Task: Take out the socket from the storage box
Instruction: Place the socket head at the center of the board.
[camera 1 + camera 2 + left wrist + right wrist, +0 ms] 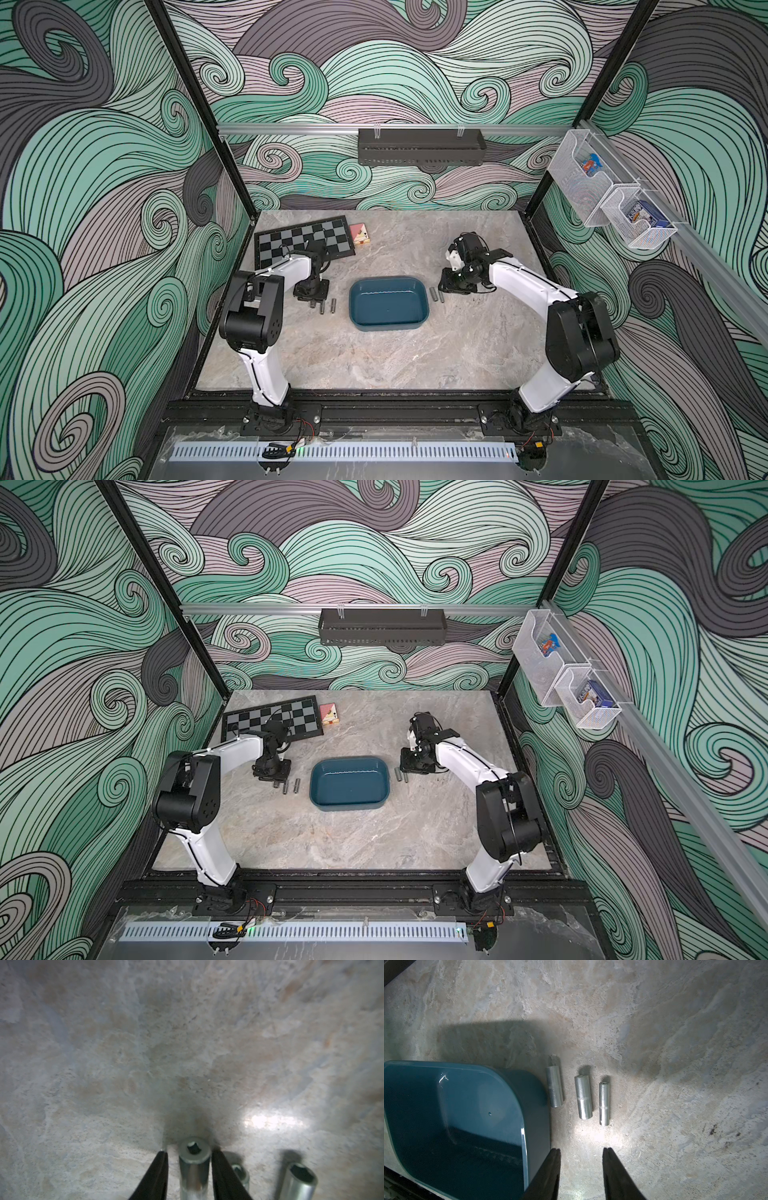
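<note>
Sockets [583,1097] flanking storage box [388,325] edges, left gripper [189,1151] loosely straddling one, right gripper [581,1148] parted, empty

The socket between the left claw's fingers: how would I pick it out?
Find the teal storage box mid-table; three metal sockets lie in a row on its left. It is the socket farthest from the box, the only one flanked by the left gripper's black fingers.

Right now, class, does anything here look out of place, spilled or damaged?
Nothing stands out. The storage box sits level and empty; sockets lie in tidy rows on the table either side, which bears a few dark marks.
</note>
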Tool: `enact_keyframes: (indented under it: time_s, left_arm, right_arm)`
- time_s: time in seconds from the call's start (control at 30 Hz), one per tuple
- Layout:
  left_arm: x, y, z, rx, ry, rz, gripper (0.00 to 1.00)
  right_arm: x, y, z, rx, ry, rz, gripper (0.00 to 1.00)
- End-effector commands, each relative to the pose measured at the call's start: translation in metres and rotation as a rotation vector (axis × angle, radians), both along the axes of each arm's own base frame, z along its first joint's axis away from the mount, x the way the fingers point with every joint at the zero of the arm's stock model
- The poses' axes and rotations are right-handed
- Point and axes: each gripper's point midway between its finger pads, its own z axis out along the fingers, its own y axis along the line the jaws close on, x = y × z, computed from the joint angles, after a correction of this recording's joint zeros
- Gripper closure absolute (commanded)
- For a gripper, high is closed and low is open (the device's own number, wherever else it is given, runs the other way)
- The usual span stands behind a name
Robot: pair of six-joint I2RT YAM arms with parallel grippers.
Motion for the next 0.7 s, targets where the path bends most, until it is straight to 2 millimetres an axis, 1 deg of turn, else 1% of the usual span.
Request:
enact_keyframes:
  time_s: [0.0, 0.3, 0.43, 0.53, 0.67]
  left_arm:
    - [-0.003, 0.001, -0.004, -0.004, 0.023, 0.006, 0.61]
    - [-0.001, 0.0, 0.006, -0.015, -0.006, 0.007, 0.59]
    - [0.001, -0.001, 0.013, -0.021, -0.03, 0.009, 0.56]
    - [0.003, -0.002, 0.02, -0.028, -0.048, 0.01, 0.54]
    - [0.006, -0.004, 0.035, -0.045, -0.089, 0.012, 0.53]
  right_arm:
    - [-0.003, -0.002, 0.004, 0.009, -0.007, -0.006, 0.62]
    - [-0.002, -0.003, 0.006, 0.005, -0.016, -0.008, 0.62]
    - [-0.001, -0.004, 0.009, 0.004, -0.024, -0.007, 0.62]
    - [0.0, -0.005, 0.011, 0.002, -0.031, -0.009, 0.62]
    - [0.0, -0.005, 0.011, 0.003, -0.033, -0.011, 0.61]
